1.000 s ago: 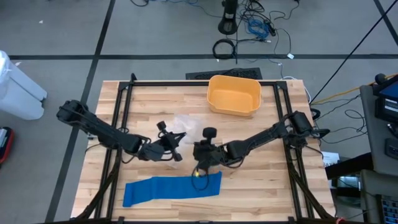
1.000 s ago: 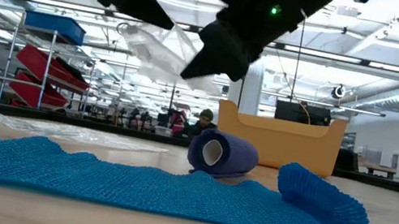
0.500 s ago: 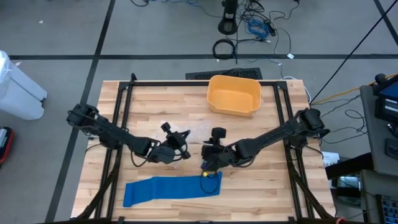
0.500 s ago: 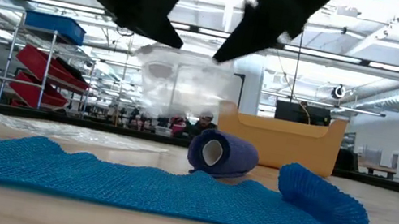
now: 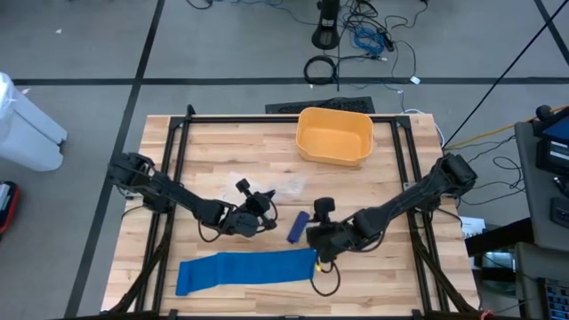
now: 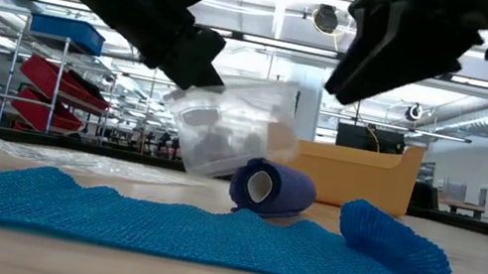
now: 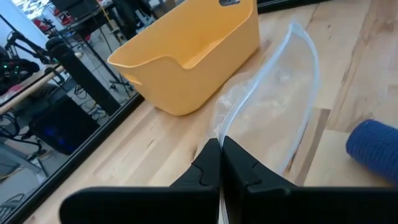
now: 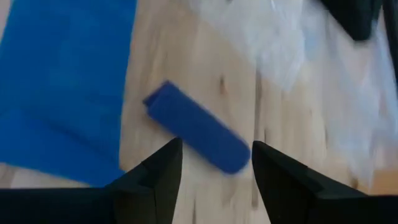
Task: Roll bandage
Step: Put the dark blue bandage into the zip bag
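The small bandage roll [image 5: 298,228] lies free mid-tabletop. The right gripper [image 5: 318,244] has moved sideways, jaws now apart. The left gripper [image 5: 263,216] stays clamped on a clear plastic bag [image 6: 229,136]. The unrolled blue bandage [image 5: 244,269] lies along the front edge; the back-left corner is open.

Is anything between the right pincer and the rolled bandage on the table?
Nothing visible. The right pincer is open above the bare wood with the rolled bandage just ahead of its fingers. The clear plastic bag, pinched by the left pincer, hangs off to the side.
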You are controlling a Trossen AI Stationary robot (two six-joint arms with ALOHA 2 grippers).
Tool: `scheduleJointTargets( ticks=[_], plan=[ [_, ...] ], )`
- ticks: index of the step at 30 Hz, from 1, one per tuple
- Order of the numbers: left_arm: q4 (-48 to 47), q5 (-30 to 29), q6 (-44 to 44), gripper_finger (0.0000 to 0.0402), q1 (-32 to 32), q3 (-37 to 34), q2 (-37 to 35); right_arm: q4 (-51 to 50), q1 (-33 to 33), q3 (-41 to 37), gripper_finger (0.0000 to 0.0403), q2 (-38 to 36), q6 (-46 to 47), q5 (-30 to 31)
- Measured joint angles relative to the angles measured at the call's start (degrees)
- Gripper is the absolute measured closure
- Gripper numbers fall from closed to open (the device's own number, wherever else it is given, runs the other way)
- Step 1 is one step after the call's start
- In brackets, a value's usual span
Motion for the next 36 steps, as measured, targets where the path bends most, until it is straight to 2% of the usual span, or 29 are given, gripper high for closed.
scheduleJointTargets(
  ticks=[4, 6, 10, 14, 19, 24, 27, 31, 36],
  plan=[
    [-0.07, 0.42, 0.07, 0.0401, 0.0, 1.85, 1.28, 11.25, -0.79, -2.6, 0.0231, 0.0, -9.77, 4.22],
    [-0.02, 0.65, 0.19, 0.0402, 0.0, 3.08, 1.83, 15.78, -1.96, -3.07, 0.0237, 0.0, -13.47, 3.86],
    [-0.27, 0.82, 2.98, 0.0402, -0.4, 4.77, 3.29, 15.06, -4.62, -3.13, 0.0247, 0.0, -14.94, -2.77],
    [-0.61, 1.13, 10.77, 0.0402, -1.15, 5.16, 5.85, 10.86, -6.55, -3.17, 0.0251, 0.22, -17.18, -10.72],
    [-0.6, 0.87, 14.94, 0.0402, -1.31, 5.14, 8.71, 9.5, -7.46, -3.15, 0.0252, 2.3, -20.79, -15.42],
    [-0.37, 0.46, 14.56, 0.0402, -0.79, 5.14, 9.07, 8.54, -7.93, -3.15, 0.0252, 7.88, -25.59, -15.15],
    [-0.61, 0.42, 14.58, 0.0402, -0.74, 5.14, 9.07, 10.6, -8.5, -2.93, 0.0252, 10.18, -27.5, -12.06],
    [-1.02, 0.37, 14.55, 0.0402, -0.39, 5.14, 9.07, 11.78, -8.48, -3.0, 0.0252, 10.97, -29.54, -9.04],
    [-2.73, 0.35, 12.07, 0.0402, 0.13, 5.14, 9.07, 12.64, -8.62, -3.09, 0.0252, 10.75, -33.52, -9.21]
  ],
)
